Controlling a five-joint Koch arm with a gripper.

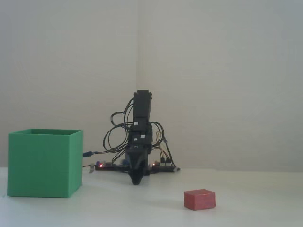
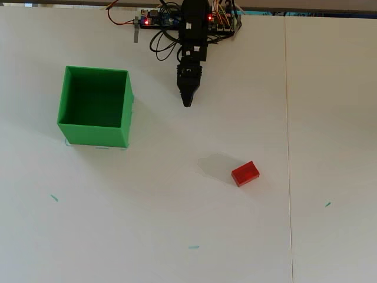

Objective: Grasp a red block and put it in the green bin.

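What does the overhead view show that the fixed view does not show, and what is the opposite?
Only the overhead view shows the inside of the green bin, which looks empty, small green marks on the table, and a seam line running down it on the right. Only the fixed view shows the wall behind and how tall the bin stands beside the low red block. Both show the arm with its fingers pointing down near the circuit board, the block lying apart from them, and the bin.
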